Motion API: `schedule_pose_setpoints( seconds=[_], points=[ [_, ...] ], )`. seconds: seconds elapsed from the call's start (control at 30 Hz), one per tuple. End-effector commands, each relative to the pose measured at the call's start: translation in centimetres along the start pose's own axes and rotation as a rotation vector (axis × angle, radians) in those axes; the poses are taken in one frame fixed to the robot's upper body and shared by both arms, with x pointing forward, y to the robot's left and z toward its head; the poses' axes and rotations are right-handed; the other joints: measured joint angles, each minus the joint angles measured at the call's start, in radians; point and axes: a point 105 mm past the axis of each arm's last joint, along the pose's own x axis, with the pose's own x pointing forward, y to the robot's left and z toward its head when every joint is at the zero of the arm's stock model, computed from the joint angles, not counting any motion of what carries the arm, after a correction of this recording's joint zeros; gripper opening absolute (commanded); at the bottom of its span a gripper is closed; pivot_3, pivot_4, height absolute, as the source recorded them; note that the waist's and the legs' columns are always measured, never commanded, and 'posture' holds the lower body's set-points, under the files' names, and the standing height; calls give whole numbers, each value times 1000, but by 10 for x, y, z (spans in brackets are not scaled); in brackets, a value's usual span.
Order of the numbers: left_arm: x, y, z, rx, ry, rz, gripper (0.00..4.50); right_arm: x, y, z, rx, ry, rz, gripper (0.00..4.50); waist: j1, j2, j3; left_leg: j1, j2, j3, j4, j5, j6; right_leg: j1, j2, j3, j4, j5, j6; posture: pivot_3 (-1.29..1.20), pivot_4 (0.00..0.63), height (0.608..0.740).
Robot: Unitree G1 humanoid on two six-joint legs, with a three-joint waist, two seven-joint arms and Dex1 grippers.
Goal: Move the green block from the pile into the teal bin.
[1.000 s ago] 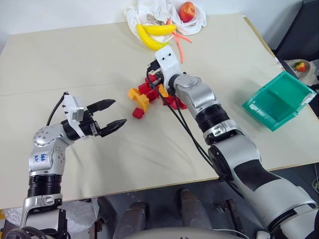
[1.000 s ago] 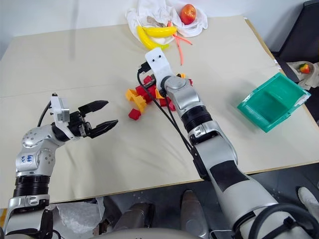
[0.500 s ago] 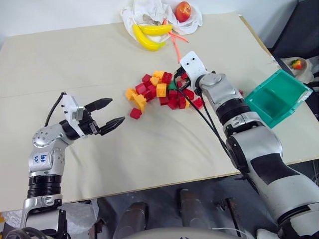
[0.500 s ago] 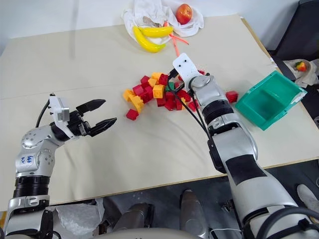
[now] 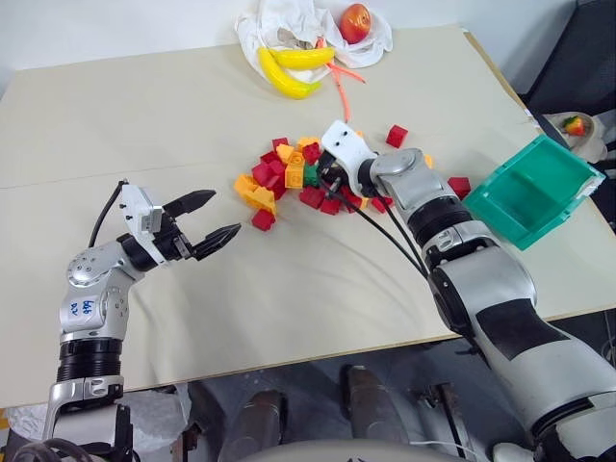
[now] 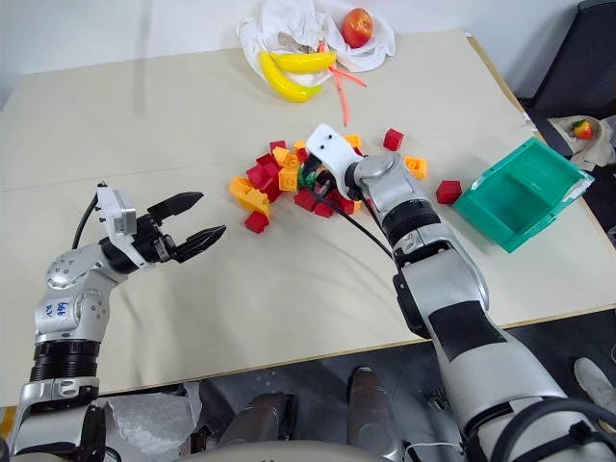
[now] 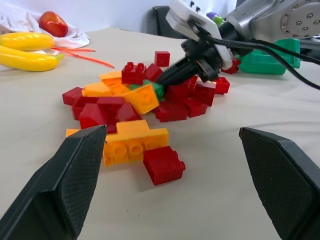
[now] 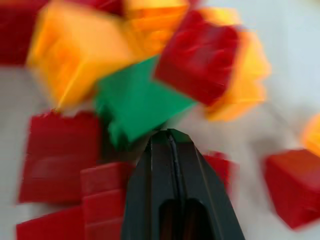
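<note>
Currently left hand (image 5: 214, 219), two black fingers spread wide and gripping nothing, hovers over bare beige table (image 5: 144, 115), just short of the pile, pointing toward it. Pile of small red and orange-yellow plastic toy bricks (image 5: 289, 178) sits mid-table; a few red strays lie off to its right side. Small green plastic cube-shaped brick (image 8: 137, 102) still in the pile, wedged between an orange-yellow brick and red ones. Right hand (image 8: 169, 135) has its fingers pressed together with nothing between them, tips right at the green brick's edge, low among the bricks. Teal rectangular plastic tub with sloping walls (image 5: 568, 207) stands near the table's right edge, well apart from the pile, no brick visible inside. Yellow plastic bananas (image 5: 289, 67) and red apple (image 5: 355, 19) lie on white cloth at the far edge.
</note>
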Motion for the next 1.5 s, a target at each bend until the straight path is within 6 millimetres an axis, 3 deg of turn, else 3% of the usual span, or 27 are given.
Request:
schedule_pose_setpoints(
  seconds=[0.03,0.17,0.37,0.47,0.8,0.87,1.03,1.17,1.5],
  points=[
    [-1,1,10,42,-24,4,4500,-17,13,13,-75,-70,179,23,1,0,0,0,0,0,0,0,0,0,0,0,0,0,0,0,150,740],
    [-1,1,10,43,-23,5,4500,-40,22,17,-115,-121,289,23,4,0,0,-1,0,0,2,0,0,0,0,0,0,0,0,0,150,740],
    [-4,-2,10,42,-19,-8,4500,-73,12,16,-138,-253,245,184,7,0,0,-1,0,0,2,-1,0,0,0,0,0,0,0,0,150,740],
    [-6,-3,9,37,-13,-12,4500,-87,5,5,-114,-257,194,898,15,0,0,-1,0,0,2,-1,0,0,0,0,0,0,0,0,150,740],
    [-17,-3,9,25,4,-36,4500,-149,-14,-24,-56,-192,24,4284,48,0,0,-1,0,1,3,-1,0,0,-1,0,-1,0,0,0,150,740],
    [-19,-4,10,34,9,-52,4500,-155,-13,-27,-38,-177,-6,4468,55,0,0,-1,0,1,3,-1,0,0,0,0,-1,0,0,0,150,740],
    [-17,-4,13,65,9,-73,4500,-131,-3,-14,25,-218,-15,4468,56,0,0,0,0,2,3,-1,-1,0,0,1,-2,0,0,0,150,740],
    [-12,-11,13,82,16,-118,4500,-90,2,-4,78,-218,-22,4468,56,0,0,0,1,3,4,-1,-1,0,0,2,-1,1,0,0,150,740],
    [-15,-14,15,90,15,-83,4500,-17,-11,13,149,-172,-100,4468,43,0,0,0,0,2,2,-1,-1,0,0,0,0,1,0,0,150,740]
  ],
)
